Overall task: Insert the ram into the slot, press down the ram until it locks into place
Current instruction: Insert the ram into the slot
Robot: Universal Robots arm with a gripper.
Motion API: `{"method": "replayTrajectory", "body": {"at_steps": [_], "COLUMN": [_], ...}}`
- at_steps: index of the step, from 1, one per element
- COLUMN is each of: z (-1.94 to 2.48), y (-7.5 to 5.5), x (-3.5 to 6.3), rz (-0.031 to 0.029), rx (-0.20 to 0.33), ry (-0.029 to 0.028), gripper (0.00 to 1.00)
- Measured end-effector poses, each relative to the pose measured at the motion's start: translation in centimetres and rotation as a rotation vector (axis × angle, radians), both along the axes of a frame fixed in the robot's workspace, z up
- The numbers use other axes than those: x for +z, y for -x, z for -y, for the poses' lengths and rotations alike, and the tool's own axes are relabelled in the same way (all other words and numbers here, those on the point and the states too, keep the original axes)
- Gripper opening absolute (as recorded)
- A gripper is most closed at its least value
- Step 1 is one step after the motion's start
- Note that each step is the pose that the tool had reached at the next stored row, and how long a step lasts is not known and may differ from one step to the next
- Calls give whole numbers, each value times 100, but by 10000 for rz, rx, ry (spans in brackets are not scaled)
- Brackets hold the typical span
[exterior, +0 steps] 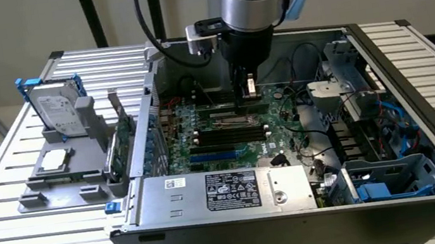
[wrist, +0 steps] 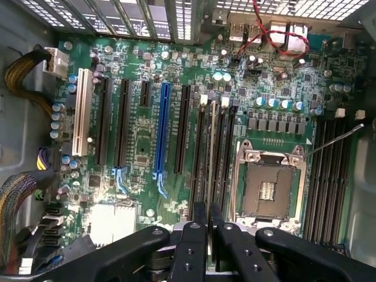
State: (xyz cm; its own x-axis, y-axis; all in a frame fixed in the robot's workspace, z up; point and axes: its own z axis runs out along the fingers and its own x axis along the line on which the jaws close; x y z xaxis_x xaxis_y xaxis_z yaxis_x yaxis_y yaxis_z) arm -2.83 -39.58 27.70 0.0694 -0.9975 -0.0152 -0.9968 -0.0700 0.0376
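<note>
My gripper hangs inside the open computer case, over the green motherboard. Its two black fingers stand close together, shut on the ram. In the wrist view the ram is edge-on, a thin pale strip running out from the gripper. It lies along the group of long black memory slots beside the silver CPU socket, roughly parallel to them. Between the fingers in the exterior view, the ram is a short brownish piece held above the board. I cannot tell whether it touches a slot.
A second group of black slots lies on the socket's other side. A blue slot and black card slots run parallel nearby. Cables, a power supply and a drive cage crowd the case. Outside, a grey holder carries a hard drive.
</note>
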Motion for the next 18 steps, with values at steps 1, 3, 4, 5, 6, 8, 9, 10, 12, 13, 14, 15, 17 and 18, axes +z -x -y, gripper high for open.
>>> {"method": "replayTrajectory", "body": {"at_steps": [1,3,4,5,6,8,9,10,12,13,14,15,17,18], "z": [5,13,15,17,18,19,19,20,22,23,22,22,22,22], "y": [0,0,1,0,0,0,0,3,13,25,36,46,53,53], "x": [-20,-56,-74,-92,-110,-146,-164,-182,-217,-233,-245,-255,-269,-274], "rz": [0,1,2,4,6,17,28,41,84,117,151,183,217,221], "rx": [-25,-84,-122,-168,-215,-285,-310,-331,-346,-352,-358,-362,-372,-372], "ry": [1,0,-1,0,0,1,0,-1,1,1,7,21,46,60], "gripper": [13,13,13,13,13,13,13,13,13,13,13,13,13,13]}}
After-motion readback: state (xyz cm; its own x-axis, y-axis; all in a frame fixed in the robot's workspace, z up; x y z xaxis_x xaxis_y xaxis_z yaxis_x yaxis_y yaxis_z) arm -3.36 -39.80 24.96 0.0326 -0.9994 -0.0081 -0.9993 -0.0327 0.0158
